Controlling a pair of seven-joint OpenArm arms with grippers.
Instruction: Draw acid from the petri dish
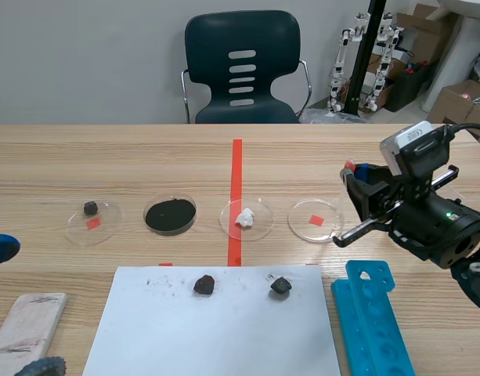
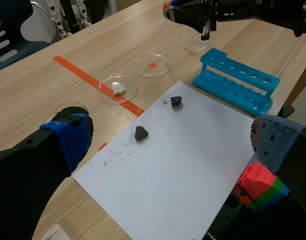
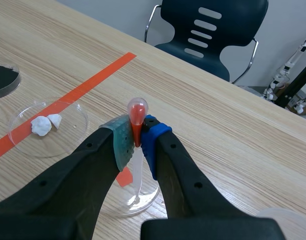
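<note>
Four petri dishes stand in a row; the rightmost, clear petri dish (image 1: 315,220) (image 3: 143,197) (image 2: 152,65) lies over a red tape mark. My right gripper (image 1: 357,196) (image 3: 138,142) is shut on a clear dropper (image 3: 137,112) with a red bulb (image 1: 349,166). The dropper hangs upright and its tip reaches down into that dish. My left gripper (image 1: 20,307) (image 2: 170,145) stands open and holds nothing, high over the table's near left, far from the dishes.
The other dishes hold white lumps (image 1: 245,217), black powder (image 1: 170,215) and a dark stone (image 1: 91,207). Two dark stones (image 1: 204,284) (image 1: 280,286) lie on white paper (image 1: 216,329). A blue tube rack (image 1: 377,321) stands near right, a wooden block (image 1: 24,329) near left.
</note>
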